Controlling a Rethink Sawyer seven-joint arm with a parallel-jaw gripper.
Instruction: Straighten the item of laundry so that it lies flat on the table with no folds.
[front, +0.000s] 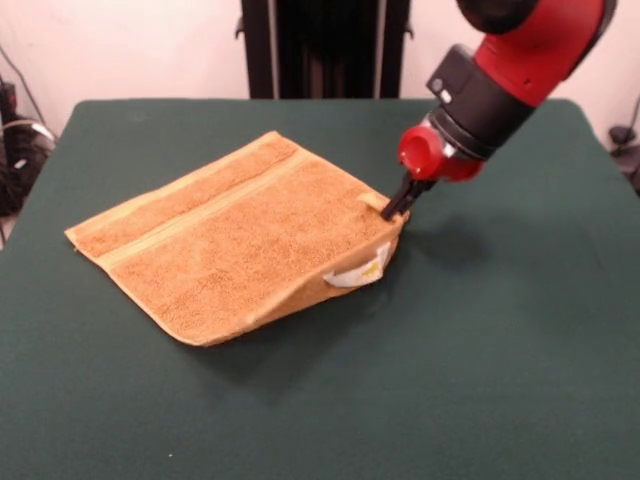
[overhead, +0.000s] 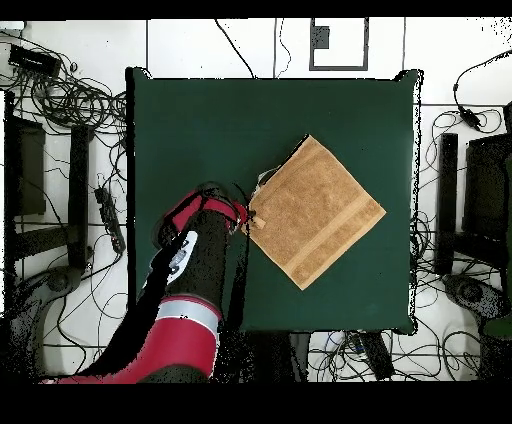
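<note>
One orange-tan towel (front: 235, 240) lies on the green table (front: 500, 380), a little toward nine o'clock of the table's middle in the front view. One woven stripe (front: 200, 215) shows across it. Its three o'clock corner is raised off the cloth, one white label (front: 358, 272) showing beneath, with the single gripper's (front: 398, 205) fingers clamped on that corner.

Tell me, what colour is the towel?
The towel is orange-tan with a woven stripe band running across it, best seen in the front view.
</note>
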